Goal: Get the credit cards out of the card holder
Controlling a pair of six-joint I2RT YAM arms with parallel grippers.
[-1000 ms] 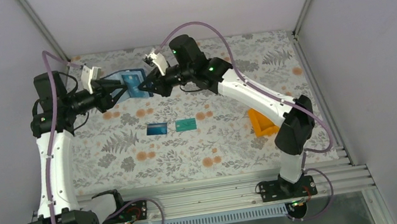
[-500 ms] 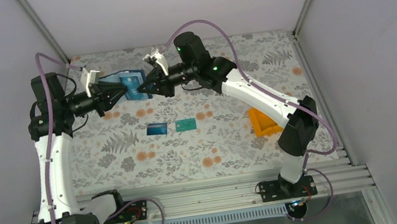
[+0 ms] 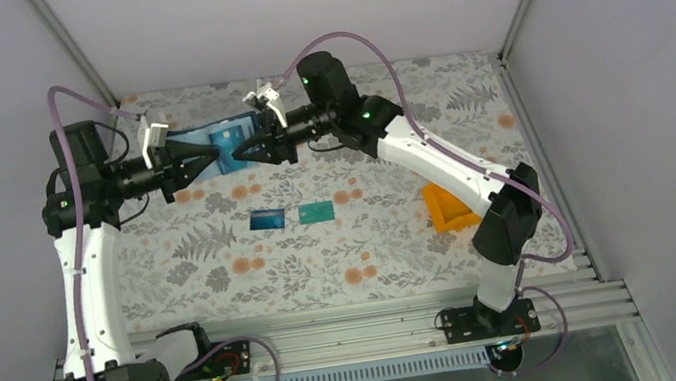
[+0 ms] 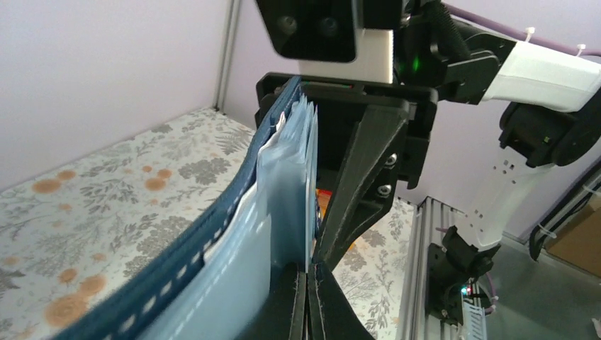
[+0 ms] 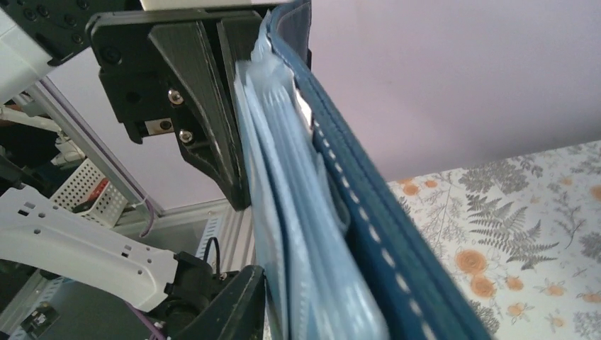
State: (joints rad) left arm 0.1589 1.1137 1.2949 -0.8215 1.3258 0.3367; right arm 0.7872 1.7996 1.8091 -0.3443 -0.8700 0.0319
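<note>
The card holder [image 3: 196, 137] hangs in the air at the back left, between both grippers. It is navy outside and light blue inside [image 4: 212, 241]. My right gripper [image 3: 241, 151] is opening at its edge; in the right wrist view the holder [image 5: 368, 212] fills the jaws and only one finger [image 5: 234, 304] shows. My left gripper [image 3: 210, 155] is shut [image 4: 306, 292] on a thin blue card edge [image 4: 310, 177] standing in the innermost pocket. A blue credit card [image 3: 267, 219] and a teal-green one [image 3: 316, 212] lie flat on the table. The red card is out of view.
An orange bin [image 3: 445, 210] sits on the floral tablecloth at the right, under the right forearm. White walls close in the back and both sides. A metal rail [image 3: 354, 325] runs along the near edge.
My left gripper has risen a little and closed. The holder now looks more spread out between the two grippers. The two cards on the table have not moved.
</note>
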